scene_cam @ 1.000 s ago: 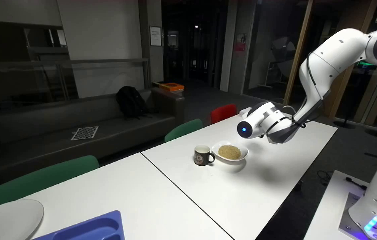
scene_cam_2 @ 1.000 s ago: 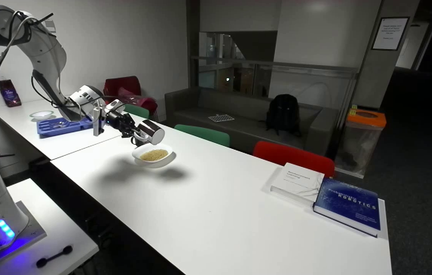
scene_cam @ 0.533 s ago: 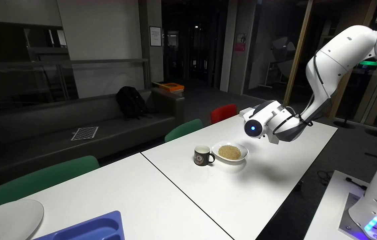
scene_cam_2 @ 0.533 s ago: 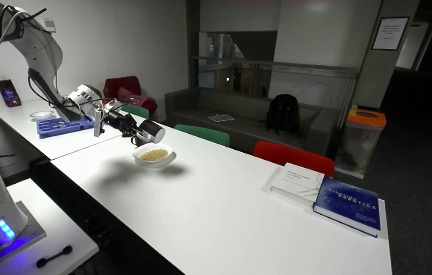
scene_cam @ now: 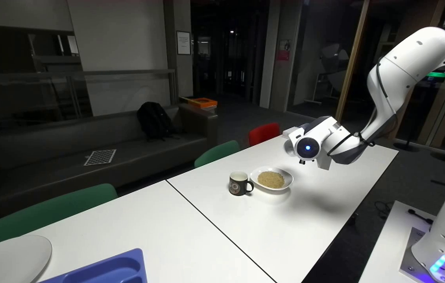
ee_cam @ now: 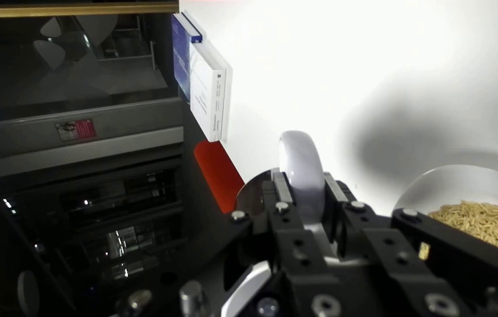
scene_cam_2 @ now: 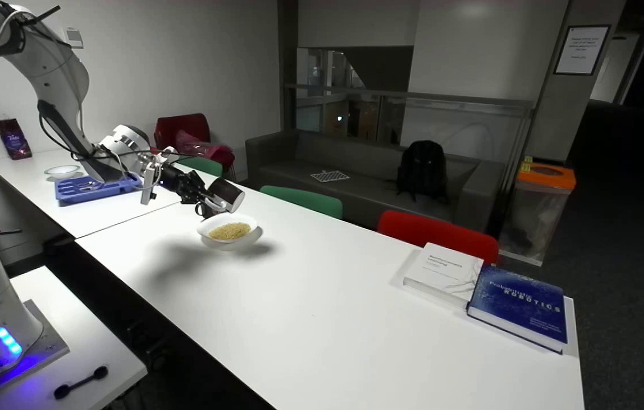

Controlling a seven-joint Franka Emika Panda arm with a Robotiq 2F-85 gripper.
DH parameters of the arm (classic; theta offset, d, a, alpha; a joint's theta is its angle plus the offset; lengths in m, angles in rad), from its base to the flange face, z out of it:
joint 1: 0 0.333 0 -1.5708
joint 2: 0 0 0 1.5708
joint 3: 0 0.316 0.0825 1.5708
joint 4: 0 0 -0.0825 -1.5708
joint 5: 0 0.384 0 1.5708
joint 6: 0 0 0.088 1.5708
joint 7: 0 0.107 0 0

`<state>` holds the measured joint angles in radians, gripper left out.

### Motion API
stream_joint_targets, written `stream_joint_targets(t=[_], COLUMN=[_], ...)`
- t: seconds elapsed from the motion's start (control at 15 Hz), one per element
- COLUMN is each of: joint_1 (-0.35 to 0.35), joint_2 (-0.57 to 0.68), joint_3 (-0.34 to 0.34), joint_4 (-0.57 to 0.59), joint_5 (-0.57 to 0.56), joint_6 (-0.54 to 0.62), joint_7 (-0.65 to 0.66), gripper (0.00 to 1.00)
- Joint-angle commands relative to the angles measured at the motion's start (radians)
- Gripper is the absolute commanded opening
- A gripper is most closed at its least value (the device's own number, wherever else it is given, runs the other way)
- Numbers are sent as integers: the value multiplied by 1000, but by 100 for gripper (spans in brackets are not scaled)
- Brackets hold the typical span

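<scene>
Tilted mug (scene_cam_2: pixel 224 191) held above the tabletop (scene_cam_2: pixel 322 307).
The claw (ee_cam: pixel 308 187) is closed on its pale handle (ee_cam: pixel 301 152), near a bowl (ee_cam: pixel 455 185). Since a second ago the arm (scene_cam: pixel 407 59) has drawn back; in an exterior view part of the mug now shows past the wrist (scene_cam: pixel 307 148).

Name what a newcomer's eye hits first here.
First, the white-handled mug hanging tilted over the table, its handle pinched between the fingers. Next, the white bowl of pale brown grain on the table near it, a second dark mug standing upright beside the bowl. Then a white book and a blue one, side by side at the table's end.
</scene>
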<state>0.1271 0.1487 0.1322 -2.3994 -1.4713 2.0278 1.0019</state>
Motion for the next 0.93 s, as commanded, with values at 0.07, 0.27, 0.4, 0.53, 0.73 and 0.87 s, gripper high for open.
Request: stream_joint_targets(t=[0.07, 0.27, 0.4, 0.53, 0.73, 0.87], joint_1=[-27, -42, -52, -62, -75, -81], joint_2=[-90, -98, -102, -105, -105, -102], joint_3=[-21, -35, -45, -55, -67, -74], joint_4=[-61, -66, -67, -68, -67, -65], joint_5=[-81, -117, -148, -178, -220, -244], joint_6=[114, 188, 237, 281, 341, 372], joint_7=[34, 47, 52, 57, 54, 49], gripper=[5, 5, 5, 5, 5, 5])
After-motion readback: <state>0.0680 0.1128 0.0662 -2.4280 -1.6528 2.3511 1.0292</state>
